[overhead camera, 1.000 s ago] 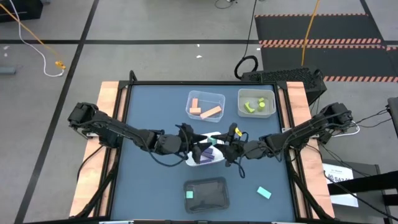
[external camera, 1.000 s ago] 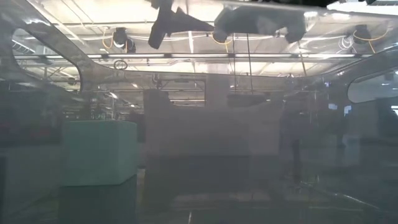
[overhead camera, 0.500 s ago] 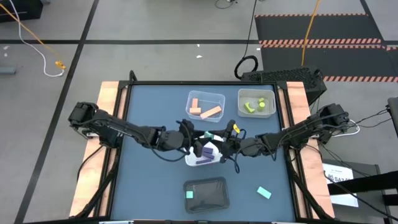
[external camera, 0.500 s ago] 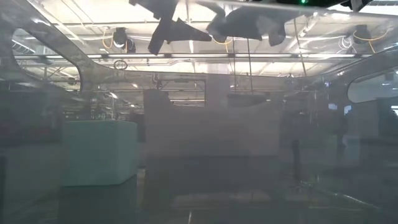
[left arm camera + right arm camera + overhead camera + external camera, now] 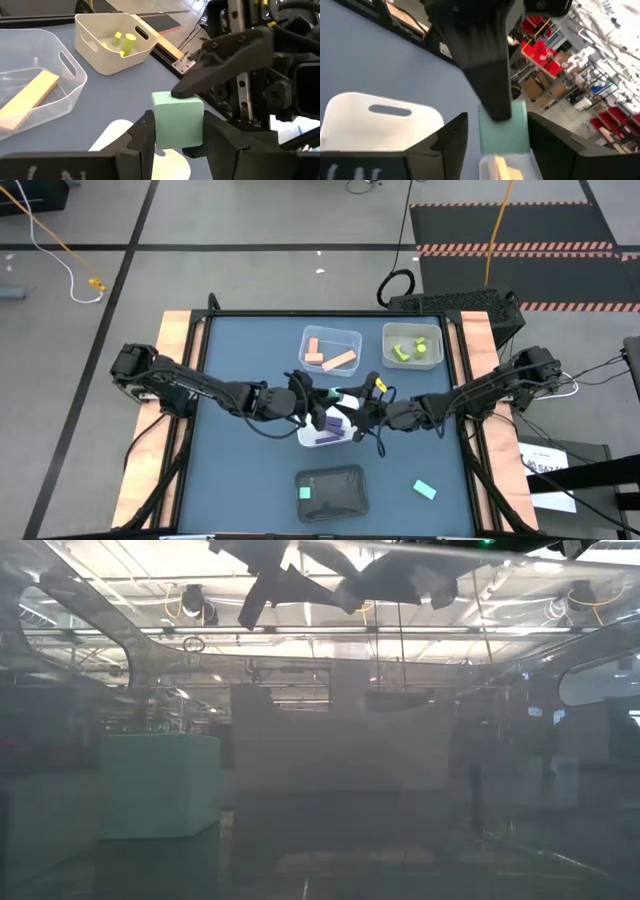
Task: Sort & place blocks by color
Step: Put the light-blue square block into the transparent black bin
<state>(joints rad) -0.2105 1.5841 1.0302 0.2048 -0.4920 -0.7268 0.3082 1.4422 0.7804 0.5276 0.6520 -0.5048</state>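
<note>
Mid-handover above the white tray: the left hand clamps the teal block, the right hand has opened around it. Next, I'd guess, the right backs away.

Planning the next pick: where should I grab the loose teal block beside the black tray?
Take the teal block across its long sides, from straight above: it lies flat and skewed on bare table, nothing crowding it.

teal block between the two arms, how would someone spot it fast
Start at the white tray mid-table. Just above it the two end effectors meet, and the light teal cube sits between the left end effector fingers. It alone is off the table.
</note>
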